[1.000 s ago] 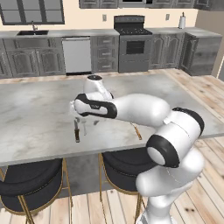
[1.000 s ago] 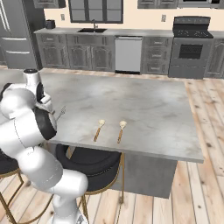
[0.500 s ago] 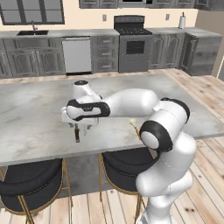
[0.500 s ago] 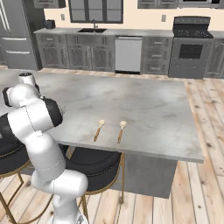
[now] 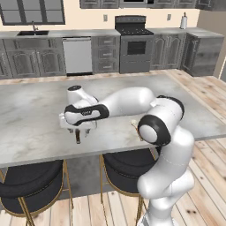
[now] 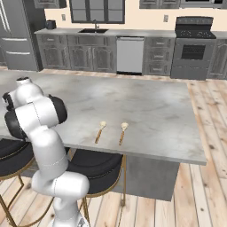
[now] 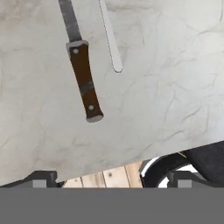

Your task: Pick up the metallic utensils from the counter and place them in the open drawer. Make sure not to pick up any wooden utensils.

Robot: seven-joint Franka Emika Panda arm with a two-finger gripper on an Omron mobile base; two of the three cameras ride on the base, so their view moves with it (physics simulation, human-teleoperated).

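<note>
The hand point(image 5: 78, 131) hangs low over the near edge of the bench point(image 5: 35, 110), jaws spread wide and nothing between them. Looking down from the hand view, the knife point(image 7: 81, 72) lies flat on the marbled stone, brown riveted handle pointing back toward the fingertips point(image 7: 40, 176), grey blade running away toward the top of that view. Just beside it, apart and nearly parallel, lies the slim silver fork point(image 7: 110, 37), of which the plain handle end shows. Both long axes run away from the hand, roughly in line with its view. The knife handle is the nearer target, ahead of the fingers and a little toward the left-hand one, so a short reach forward and down looks right. Well off along the bench edge, the two wooden utensils point(image 6: 111, 132) lie side by side, safely apart.
</note>
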